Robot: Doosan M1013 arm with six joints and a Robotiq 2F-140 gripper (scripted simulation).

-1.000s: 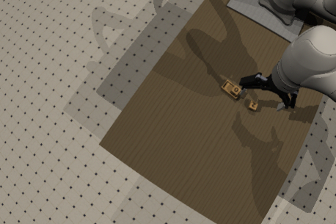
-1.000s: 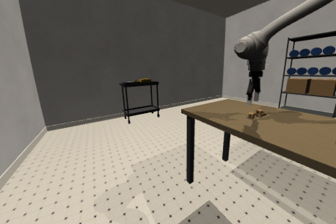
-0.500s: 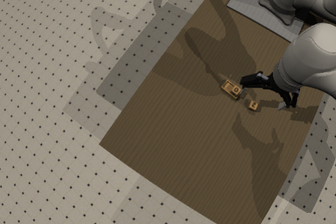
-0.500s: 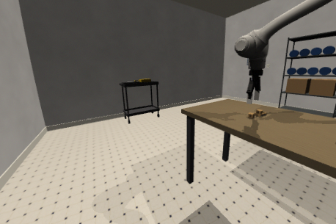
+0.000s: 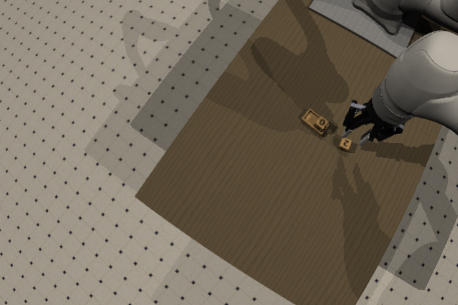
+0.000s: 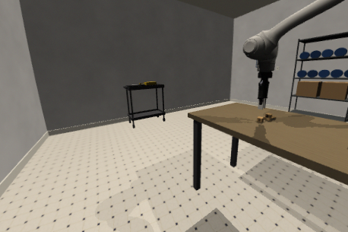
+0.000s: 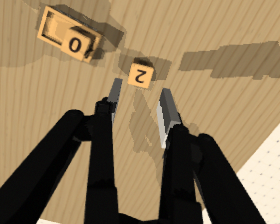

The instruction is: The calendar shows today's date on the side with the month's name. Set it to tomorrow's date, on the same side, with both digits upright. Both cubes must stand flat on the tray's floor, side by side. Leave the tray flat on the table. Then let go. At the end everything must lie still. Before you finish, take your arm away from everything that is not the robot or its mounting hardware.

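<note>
The wooden calendar tray [image 5: 315, 121] lies flat on the brown table and holds one cube showing 0 [image 7: 76, 46] at one end; its other slot looks empty. A second cube showing 2 [image 5: 345, 143] lies loose on the table just beside the tray, and it also shows in the wrist view [image 7: 140, 75]. My gripper [image 7: 140, 95] hangs above the loose cube, pointing down, clear of the table. Its fingers stand partly apart, about a cube's width, with nothing between them. In the side view the gripper [image 6: 261, 103] is well above the cube [image 6: 260, 119].
The arm's grey base plate [image 5: 365, 11] lies at the table's far end. The table's edge is close on the right in the wrist view. A black cart [image 6: 145, 100] and a shelf with boxes [image 6: 323, 77] stand off the table.
</note>
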